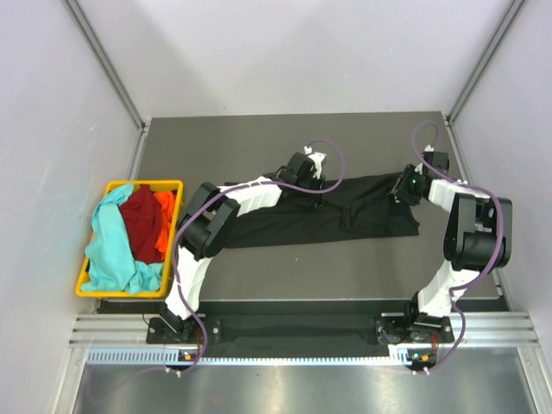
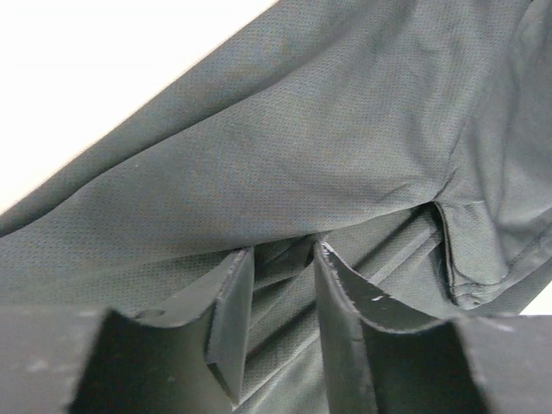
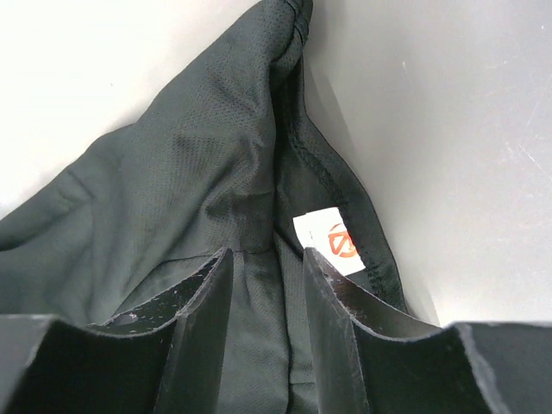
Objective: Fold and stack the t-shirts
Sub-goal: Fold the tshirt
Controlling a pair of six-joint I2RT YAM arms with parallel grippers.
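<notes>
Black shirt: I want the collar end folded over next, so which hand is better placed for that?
Right, probably. The right hand is open over the black shirt just beside its white neck label, at the collar. The left hand is closing on plain cloth near the shirt's middle.

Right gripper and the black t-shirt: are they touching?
Touching. Right wrist view: black t-shirt cloth sits between the right gripper's open fingers, beside its white neck label.

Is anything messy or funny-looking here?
The teal shirt flops over the left rim of the yellow basket, crumpled with the red shirt and orange shirt. The black shirt lies creased on the table.
</notes>
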